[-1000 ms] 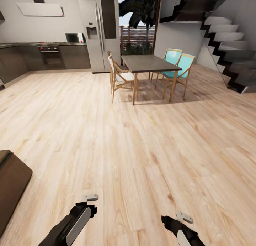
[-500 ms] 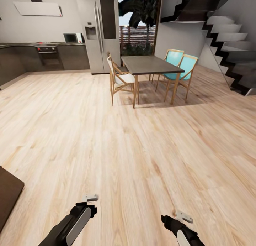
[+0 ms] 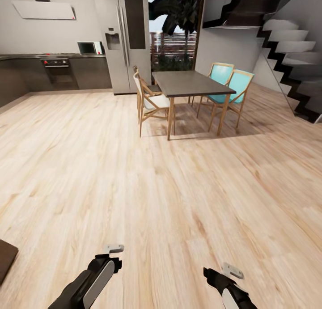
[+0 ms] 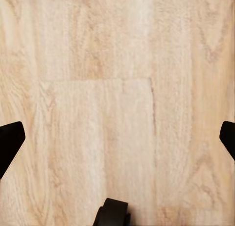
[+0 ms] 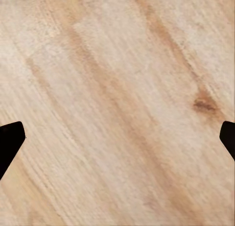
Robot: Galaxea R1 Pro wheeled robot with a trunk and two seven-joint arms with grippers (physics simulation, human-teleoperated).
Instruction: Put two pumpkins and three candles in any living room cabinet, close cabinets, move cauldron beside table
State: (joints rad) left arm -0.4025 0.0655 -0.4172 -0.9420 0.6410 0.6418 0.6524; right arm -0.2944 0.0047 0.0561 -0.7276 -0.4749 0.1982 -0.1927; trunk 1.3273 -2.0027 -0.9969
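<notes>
The robot faced open wooden floor (image 3: 134,175); none of the task's things could be made out, save perhaps a dark brown corner (image 3: 6,260) at the view's lower left edge, too cropped to name. The left gripper (image 4: 117,140) hung over bare planks with its fingertips (image 4: 10,142) spread wide, holding nothing; the right gripper (image 5: 117,138) likewise stood apart and empty. Ahead stood a dark dining table (image 3: 190,82) with chairs (image 3: 235,87); behind it a fridge (image 3: 129,36); stairs (image 3: 286,49) rose at the right.

Dark brown corner (image 3: 5,260) cut by edge
</notes>
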